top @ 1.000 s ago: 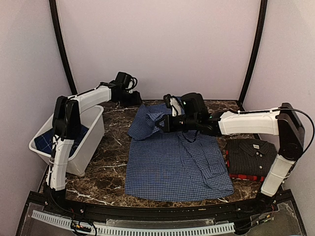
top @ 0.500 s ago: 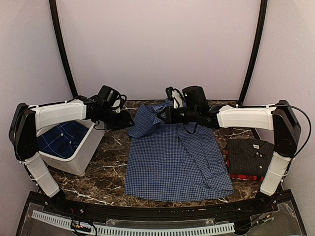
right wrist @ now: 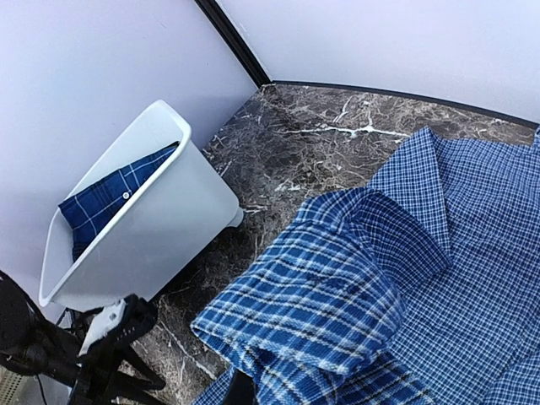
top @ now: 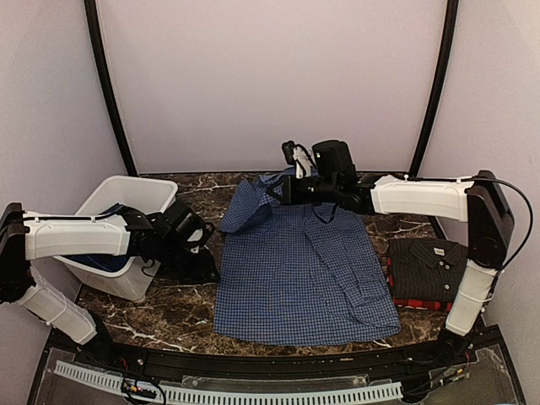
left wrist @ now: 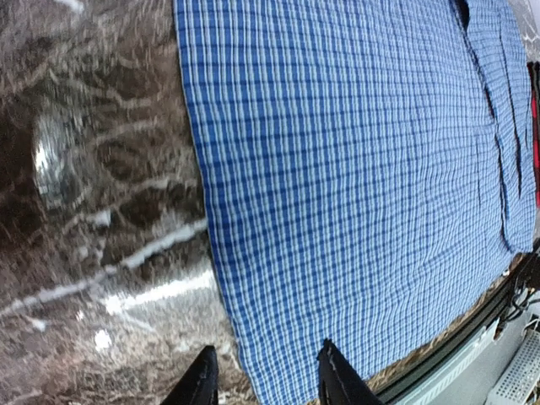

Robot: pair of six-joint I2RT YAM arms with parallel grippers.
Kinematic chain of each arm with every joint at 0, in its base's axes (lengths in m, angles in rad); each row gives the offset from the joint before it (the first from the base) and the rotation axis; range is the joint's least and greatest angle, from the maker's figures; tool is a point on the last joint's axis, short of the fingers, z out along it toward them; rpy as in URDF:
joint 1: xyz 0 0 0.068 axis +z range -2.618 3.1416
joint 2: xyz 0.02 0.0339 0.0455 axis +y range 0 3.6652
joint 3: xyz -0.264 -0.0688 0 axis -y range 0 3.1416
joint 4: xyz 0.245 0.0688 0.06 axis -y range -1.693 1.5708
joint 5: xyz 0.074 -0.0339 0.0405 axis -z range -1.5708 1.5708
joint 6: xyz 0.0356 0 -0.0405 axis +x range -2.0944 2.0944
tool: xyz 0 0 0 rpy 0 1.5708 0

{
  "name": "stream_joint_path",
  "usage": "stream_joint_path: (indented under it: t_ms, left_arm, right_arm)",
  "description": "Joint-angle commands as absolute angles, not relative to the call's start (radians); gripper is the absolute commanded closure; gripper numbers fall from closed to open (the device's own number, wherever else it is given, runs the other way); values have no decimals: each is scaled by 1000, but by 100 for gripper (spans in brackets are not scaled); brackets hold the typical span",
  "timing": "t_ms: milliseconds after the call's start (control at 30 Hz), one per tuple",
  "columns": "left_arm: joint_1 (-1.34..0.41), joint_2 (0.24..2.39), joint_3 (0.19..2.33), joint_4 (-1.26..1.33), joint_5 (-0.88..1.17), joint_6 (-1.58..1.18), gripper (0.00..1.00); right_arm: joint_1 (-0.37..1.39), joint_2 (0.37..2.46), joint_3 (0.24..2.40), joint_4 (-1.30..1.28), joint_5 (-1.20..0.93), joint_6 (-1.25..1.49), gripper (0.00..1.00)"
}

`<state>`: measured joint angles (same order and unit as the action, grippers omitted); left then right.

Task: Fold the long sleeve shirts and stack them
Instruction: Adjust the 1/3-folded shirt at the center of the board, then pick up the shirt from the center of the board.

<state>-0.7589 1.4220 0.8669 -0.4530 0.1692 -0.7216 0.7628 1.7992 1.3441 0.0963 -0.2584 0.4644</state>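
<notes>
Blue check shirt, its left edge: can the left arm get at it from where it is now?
Probably yes. The left gripper sits low at the left edge of the blue check shirt, fingers apart with the hem between them. Only the bare marble table lies beside it, so nothing seems to block it.

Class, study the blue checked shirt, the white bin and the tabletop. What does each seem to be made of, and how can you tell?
Blue checked shirt: woven cloth, matte; it creases and folds softly.
White bin: probably plastic; smooth, thin rigid walls.
Tabletop: looks like polished dark marble, with white veins and glare; possibly laminate.
</notes>
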Motion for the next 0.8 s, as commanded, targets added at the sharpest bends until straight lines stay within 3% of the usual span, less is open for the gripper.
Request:
stream_joint_path:
  t_ms: [0,633,733,767]
  left_arm:
    - [-817,1360,770,-491,217,-820,63]
    - [-1026,1501,742,-472,183,-954,75]
    - [-1033,1503,745,-451,190,-961,84]
    - [-1033,1502,748,-451,190,-961,91]
  right_arm:
    - [755,1812,1406,109,-267,446,100]
    - [755,1854,1593,60,-270,395,100]
    - [755,1865,1620,54,-266,385,100]
    - [755,1867,1630,51,-256,379,100]
